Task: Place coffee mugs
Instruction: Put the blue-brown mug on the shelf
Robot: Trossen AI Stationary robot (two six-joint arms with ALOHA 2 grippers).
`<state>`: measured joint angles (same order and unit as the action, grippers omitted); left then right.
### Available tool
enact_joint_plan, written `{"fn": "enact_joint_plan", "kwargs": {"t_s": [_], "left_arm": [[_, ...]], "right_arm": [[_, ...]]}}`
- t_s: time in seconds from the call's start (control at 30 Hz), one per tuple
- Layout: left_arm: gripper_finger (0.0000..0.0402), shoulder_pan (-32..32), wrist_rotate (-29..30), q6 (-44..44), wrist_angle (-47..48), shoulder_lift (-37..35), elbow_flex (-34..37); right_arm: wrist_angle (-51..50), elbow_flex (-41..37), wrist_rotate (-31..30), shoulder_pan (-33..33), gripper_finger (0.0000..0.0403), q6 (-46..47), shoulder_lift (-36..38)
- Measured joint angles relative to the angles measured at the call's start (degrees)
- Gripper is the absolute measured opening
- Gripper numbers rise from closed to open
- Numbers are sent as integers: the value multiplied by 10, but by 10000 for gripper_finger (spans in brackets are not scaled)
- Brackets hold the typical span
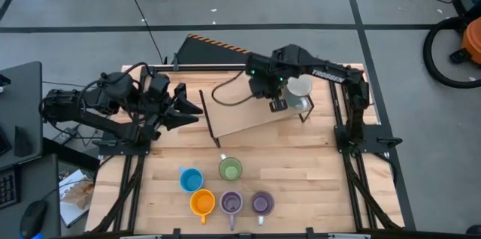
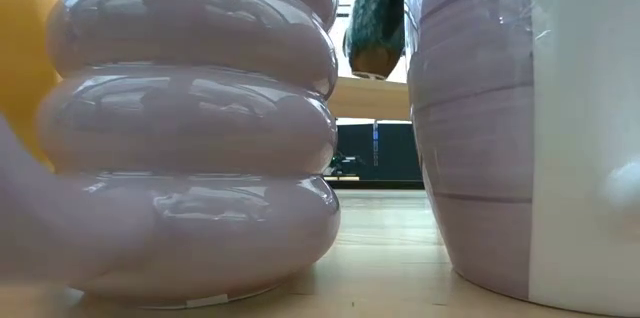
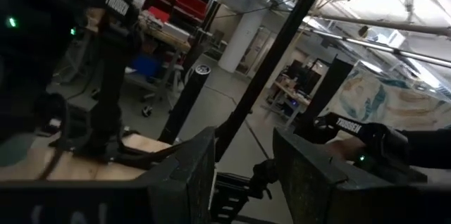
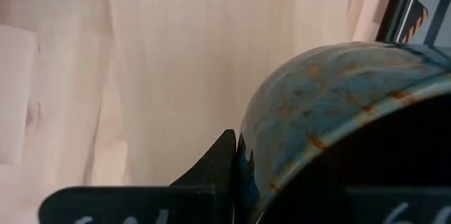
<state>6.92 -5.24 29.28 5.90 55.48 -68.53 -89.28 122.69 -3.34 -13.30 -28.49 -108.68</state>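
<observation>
Against my right gripper [image 4: 236,164] sits a blue-grey mug [image 4: 345,125], its glazed round wall mottled teal and rust; one finger [image 4: 211,175] presses its side, so I am clamped on it, though the far finger is hidden behind the mug. From above, my right gripper [image 1: 278,105] hangs over the back of the wooden table [image 1: 316,164], beside a pale mug [image 1: 299,87] on a slanted wooden board [image 1: 252,115] with a thin black frame; that pale mug is the one at my gripper. Near the front edge stand five mugs, all apparently empty: a blue mug [image 1: 191,179], a green mug [image 1: 230,169], an orange mug [image 1: 202,203], and two purple ones, the left purple mug [image 1: 231,203] and the right purple mug [image 1: 261,203]. At table height a ribbed, glossy purple wall [image 2: 190,128] and a smoother banded one [image 2: 470,128] fill most of the view, both cut off by the frame. My left gripper [image 1: 184,107] waits over the table's left rear, its two dark fingers [image 3: 187,178] held apart.
</observation>
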Motion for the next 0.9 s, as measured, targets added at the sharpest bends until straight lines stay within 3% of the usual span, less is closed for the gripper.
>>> {"fn": "enact_joint_plan", "kwargs": {"t_s": [0.2, 0.57, 0.9], "left_arm": [[151, 0, 5, 0, 5, 0, 0], [151, 0, 5, 0, 5, 0, 0], [151, 0, 5, 0, 5, 0, 0]], "right_arm": [[14, -1, 37, -37, 45, -32, -5], [11, -2, 15, -43, 45, -56, -55], [-7, -2, 0, -60, 46, -56, -55]]}}
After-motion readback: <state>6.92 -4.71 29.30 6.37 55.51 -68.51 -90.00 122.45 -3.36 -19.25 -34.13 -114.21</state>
